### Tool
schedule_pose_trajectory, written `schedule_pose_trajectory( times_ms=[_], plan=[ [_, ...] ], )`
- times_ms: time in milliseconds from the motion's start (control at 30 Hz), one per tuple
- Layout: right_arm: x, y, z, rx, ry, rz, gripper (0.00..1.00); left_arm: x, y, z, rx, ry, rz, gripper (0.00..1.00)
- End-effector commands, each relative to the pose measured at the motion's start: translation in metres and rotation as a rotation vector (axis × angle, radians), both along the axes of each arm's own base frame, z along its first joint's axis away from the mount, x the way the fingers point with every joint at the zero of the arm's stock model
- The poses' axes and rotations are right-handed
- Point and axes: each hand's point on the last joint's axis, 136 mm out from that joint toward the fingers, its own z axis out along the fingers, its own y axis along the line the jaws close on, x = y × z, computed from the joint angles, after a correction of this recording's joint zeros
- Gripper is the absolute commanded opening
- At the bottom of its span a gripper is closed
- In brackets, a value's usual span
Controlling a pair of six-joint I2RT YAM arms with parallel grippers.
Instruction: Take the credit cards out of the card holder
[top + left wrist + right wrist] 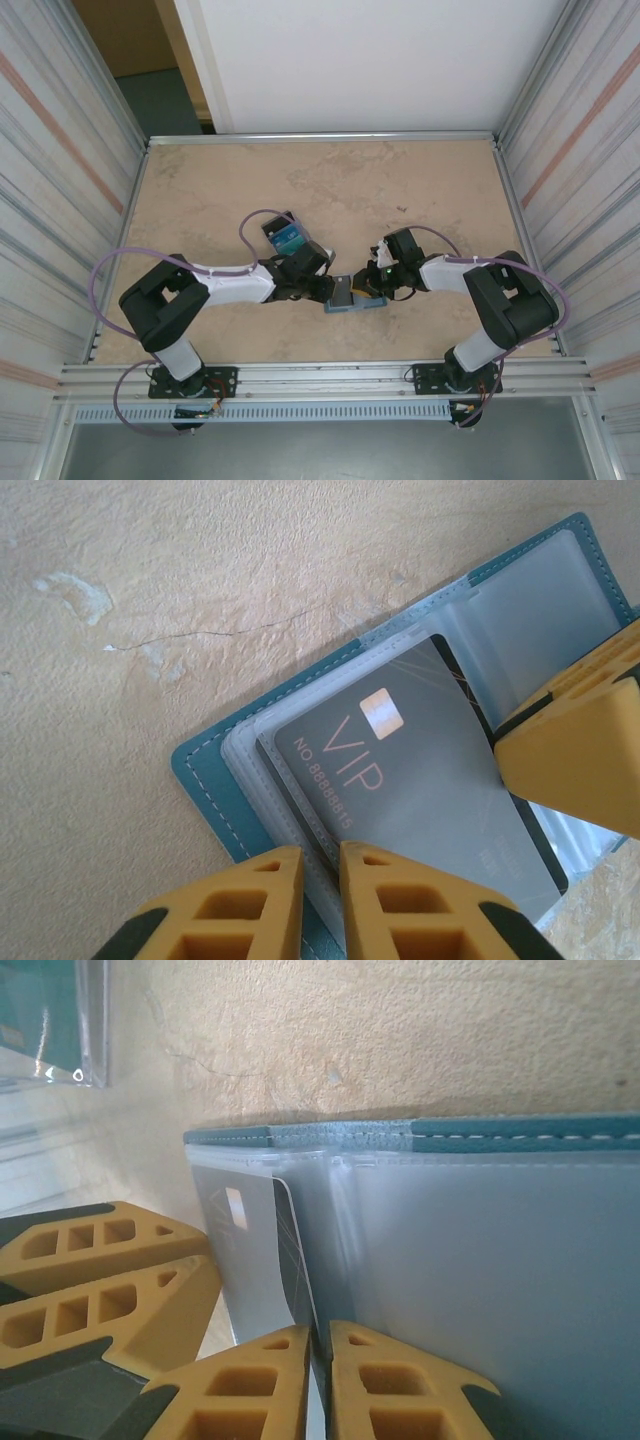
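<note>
Dark grey credit card (pixel 420 770), sleeved in the open card holder (pixel 200 765), lies just below the left gripper (pixel 320 880). Its jaws are nearly together, and we cannot tell whether they pinch it. The right gripper (pixel 322 1360) is at the card holder, with a clear pocket (pixel 480 1280) at its fingertips. We judge the card light, stiff and slick: pinch its exposed edge.

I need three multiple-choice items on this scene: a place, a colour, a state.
1. Where is the card holder?
A. between the left claw and right claw
B. in the far corner
C. lifted in the air
2. What colour is the VIP card?
A. red
B. dark grey
C. yellow
3. The card holder is:
A. folded shut
B. standing upright
C. lying open
Answers: A, both claws meet at it; B, its face is grey with pale letters; C, its clear pockets face up.
</note>
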Motion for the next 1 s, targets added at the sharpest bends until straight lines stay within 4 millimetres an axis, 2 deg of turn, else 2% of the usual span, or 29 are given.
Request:
schedule_pose_trajectory(
  times_ms=[0,300,600,967],
  plan=[
    [-0.002,0.005,0.002,0.042,0.015,0.011,0.12,-0.008,0.005,-0.015,0.06,0.036,-0.015,0.19],
    [-0.003,0.0,0.001,0.028,0.014,0.001,0.0,-0.007,0.006,-0.013,0.063,0.033,-0.007,0.21],
    [0.001,-0.02,-0.001,-0.024,0.006,-0.038,0.0,-0.004,0.01,-0.013,0.084,0.025,0.007,0.22],
    [0.003,-0.028,0.005,-0.08,-0.023,-0.03,0.0,-0.001,0.01,-0.012,0.093,0.011,-0.003,0.21]
  ],
)
